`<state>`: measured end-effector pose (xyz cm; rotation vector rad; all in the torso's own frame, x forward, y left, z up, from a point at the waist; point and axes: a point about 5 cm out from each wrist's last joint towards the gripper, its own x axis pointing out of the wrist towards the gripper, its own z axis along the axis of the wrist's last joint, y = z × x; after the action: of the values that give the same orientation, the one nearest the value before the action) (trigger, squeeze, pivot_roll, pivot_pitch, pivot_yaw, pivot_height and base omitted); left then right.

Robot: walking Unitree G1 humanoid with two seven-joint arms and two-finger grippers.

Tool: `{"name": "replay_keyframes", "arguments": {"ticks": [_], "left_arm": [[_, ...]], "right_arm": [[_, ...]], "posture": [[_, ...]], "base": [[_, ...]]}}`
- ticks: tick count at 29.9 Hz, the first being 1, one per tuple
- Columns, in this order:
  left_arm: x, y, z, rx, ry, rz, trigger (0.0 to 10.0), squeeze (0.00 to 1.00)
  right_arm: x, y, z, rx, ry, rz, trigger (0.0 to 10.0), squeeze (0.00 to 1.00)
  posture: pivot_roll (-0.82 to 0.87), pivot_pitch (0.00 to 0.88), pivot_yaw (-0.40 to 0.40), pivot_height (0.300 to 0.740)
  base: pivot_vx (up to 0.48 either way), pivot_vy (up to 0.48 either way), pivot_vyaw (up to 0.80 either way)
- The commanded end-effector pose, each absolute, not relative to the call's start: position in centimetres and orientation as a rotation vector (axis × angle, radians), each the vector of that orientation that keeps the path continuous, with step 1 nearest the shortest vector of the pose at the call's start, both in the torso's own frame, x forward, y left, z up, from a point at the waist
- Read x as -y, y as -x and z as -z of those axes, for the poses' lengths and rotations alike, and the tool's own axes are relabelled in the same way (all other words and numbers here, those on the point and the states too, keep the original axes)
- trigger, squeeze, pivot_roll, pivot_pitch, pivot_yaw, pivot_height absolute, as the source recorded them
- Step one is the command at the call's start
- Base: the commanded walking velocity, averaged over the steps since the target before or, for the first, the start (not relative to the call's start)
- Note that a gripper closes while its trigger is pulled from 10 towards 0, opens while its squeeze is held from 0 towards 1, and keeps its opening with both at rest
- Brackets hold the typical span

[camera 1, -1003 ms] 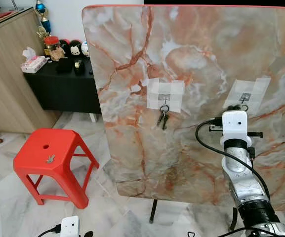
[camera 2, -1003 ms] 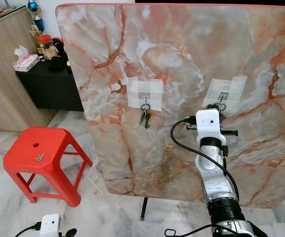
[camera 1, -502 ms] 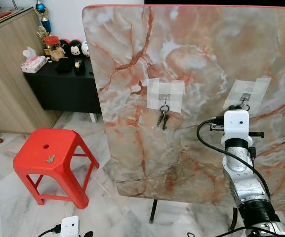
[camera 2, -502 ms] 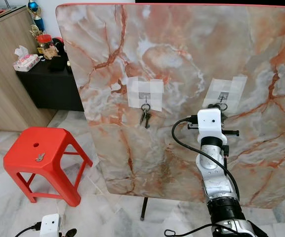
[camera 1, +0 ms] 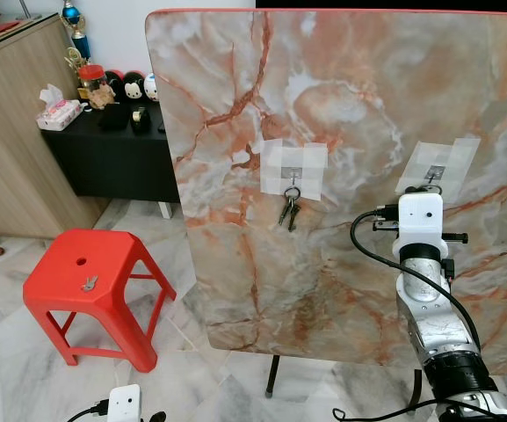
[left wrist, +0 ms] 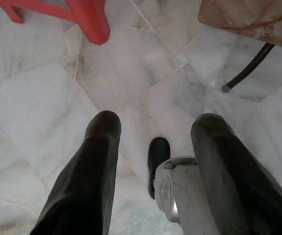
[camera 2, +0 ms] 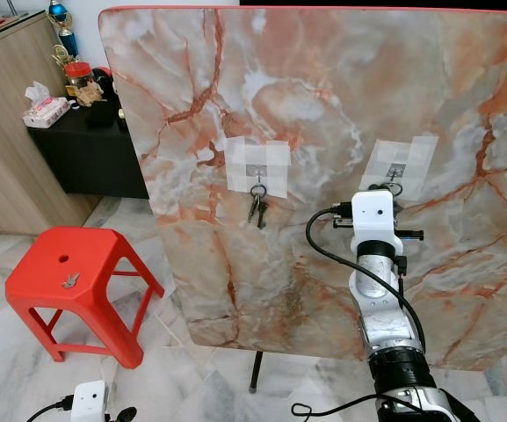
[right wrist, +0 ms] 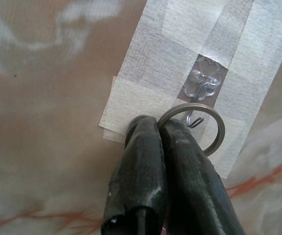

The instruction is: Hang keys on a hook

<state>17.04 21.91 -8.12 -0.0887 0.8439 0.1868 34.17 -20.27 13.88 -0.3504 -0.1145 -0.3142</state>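
Marble board [camera 1: 341,132] stands upright on thin black legs, marble tile floor [camera 1: 7,369] below. Two taped hooks on board: left hook [camera 1: 294,176] carries keys [camera 1: 288,209]. Right gripper [right wrist: 167,134] clenched on key ring [right wrist: 206,125], ring looped around right hook [right wrist: 195,120]. Left gripper [left wrist: 155,127] hangs released, near floor. Red stool [camera 1: 90,290] left of board, key [camera 1: 88,283] on seat; open floor around it. Wood cabinet [camera 1: 11,132], black side table [camera 1: 112,149] behind.

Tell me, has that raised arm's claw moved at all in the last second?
Barely. The right gripper stays pinched on the key ring at the right hook; judged against the tape patch, its wrist shows no clear shift.
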Motion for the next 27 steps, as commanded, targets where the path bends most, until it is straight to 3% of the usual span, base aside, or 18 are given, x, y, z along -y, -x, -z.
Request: {"name": "replay_keyframes", "arguments": {"ticks": [1,27], "left_arm": [[-22.21,-16.62,8.3,-0.868,0.094,-0.196,10.0,0.0],[-22.26,-16.59,8.31,-0.871,0.089,-0.193,10.0,0.0]], "right_arm": [[20.22,-34.55,-14.13,0.102,0.344,0.304,10.0,0.0],[20.4,-34.5,-13.27,0.043,0.345,0.29,10.0,0.0]], "posture": [[0.1,0.0,0.001,0.74],[0.1,0.0,0.003,0.74]], "base": [[0.0,0.0,0.0],[0.0,0.0,0.0]]}}
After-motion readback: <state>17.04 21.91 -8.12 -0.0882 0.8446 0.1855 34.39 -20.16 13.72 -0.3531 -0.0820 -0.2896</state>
